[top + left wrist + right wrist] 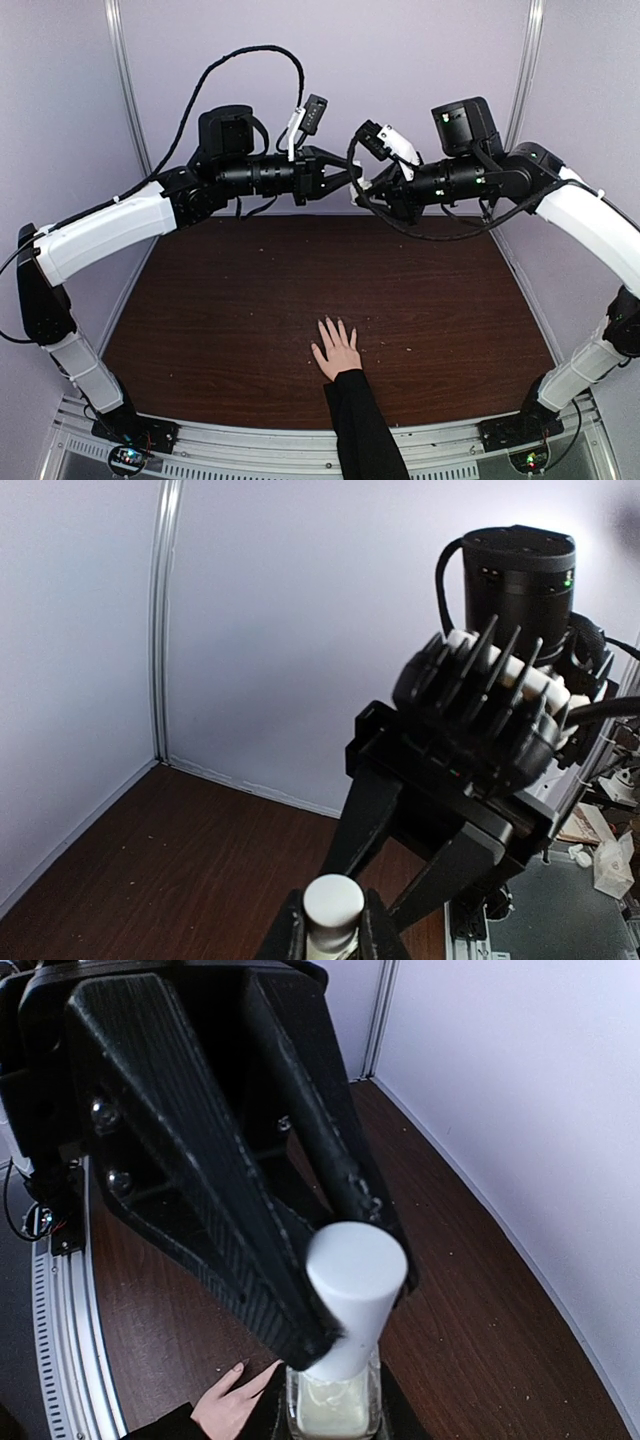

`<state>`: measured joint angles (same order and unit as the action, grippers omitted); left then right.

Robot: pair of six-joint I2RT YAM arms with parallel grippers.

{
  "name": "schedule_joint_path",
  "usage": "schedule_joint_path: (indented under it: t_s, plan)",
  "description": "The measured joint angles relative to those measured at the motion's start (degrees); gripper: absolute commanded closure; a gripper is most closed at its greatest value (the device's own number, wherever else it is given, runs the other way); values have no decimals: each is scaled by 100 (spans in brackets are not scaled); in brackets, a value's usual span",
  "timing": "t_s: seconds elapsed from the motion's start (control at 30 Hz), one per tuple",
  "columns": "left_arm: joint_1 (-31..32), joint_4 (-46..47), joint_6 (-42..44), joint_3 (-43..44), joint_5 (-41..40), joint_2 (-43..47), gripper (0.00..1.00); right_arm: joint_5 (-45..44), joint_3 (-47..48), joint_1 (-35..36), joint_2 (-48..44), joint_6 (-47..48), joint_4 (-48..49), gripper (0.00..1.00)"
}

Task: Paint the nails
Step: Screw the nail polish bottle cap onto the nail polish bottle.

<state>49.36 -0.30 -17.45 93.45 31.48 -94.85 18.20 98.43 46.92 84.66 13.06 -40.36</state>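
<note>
While both arms are raised and bent inward, we see their tips meet high above the twelve o'clock edge of the dark wooden surface (220, 300). The left tool (352, 174), reaching in from nine o'clock, is clamped on the white cap (355, 1270) of a small clear bottle (333, 1408). The right tool (372, 187), reaching in from three o'clock, is clamped on the glass body of that bottle, which holds a pale, milky liquid. From the right wrist view we look along the bottle: the cap sits over its neck, pinched between the left tool's black ribbed fingers (200, 1180). We cannot tell whether the cap is tight or loosened. Far below, at six o'clock on the surface, a light-skinned hand (337, 352) lies flat, fingers spread toward twelve o'clock, its black sleeve (365, 430) running off the near edge. The nails (333, 324) sit at the fingertips, pinkish in colour. Hand and bottle are well apart.
</note>
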Motion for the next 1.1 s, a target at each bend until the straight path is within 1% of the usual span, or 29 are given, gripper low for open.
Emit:
schedule_joint_path:
  t_s: [0.27,0.6,0.77,0.9,1.0,1.1]
  plan:
    - [-55,98,24,11,1034,-22,99,951,7,-101,-146,138,-282,100]
    - [-55,533,31,168,2472,-105,100,2376,136,-111,-212,376,-382,100]
    - [-11,793,-76,280,3014,-166,100,3003,264,-111,-177,522,-426,100]
    - [13,994,-225,378,3294,-221,98,3357,463,-109,-90,625,-535,100]
    - [26,1047,-284,411,3397,-232,94,3497,483,-107,-74,660,-538,100]
    - [35,1012,-299,459,3442,-256,88,3536,483,-105,-74,678,-549,100]
